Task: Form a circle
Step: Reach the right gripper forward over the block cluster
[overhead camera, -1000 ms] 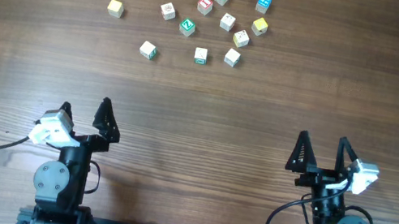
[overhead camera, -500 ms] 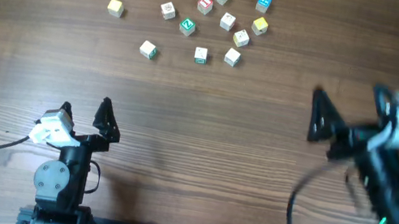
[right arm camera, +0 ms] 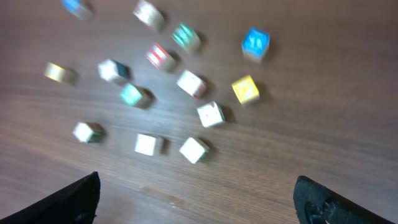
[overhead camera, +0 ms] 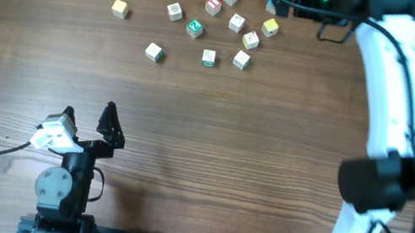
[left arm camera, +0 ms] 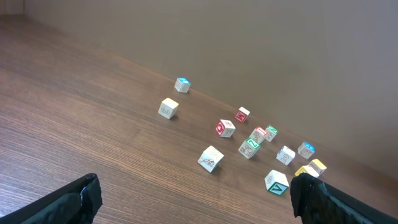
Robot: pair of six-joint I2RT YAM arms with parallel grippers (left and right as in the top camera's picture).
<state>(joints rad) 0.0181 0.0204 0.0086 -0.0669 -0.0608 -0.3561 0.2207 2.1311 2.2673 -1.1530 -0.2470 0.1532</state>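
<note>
Right pincer [right arm camera: 196, 182], spread wide and empty, is held above the scattered cubes [overhead camera: 213, 4] at upper centre of the table [overhead camera: 271, 145], apparently so they can be herded inward, no circle yet being formed; left pincer [overhead camera: 88, 111] is parked open, lower left.

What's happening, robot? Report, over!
Jaws open both sides: left gripper parked, right gripper over cubes. No circle yet, cubes scattered. Nothing blocking.

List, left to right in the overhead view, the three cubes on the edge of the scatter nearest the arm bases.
green-edged white cube → teal-marked white cube → pale cube
</note>
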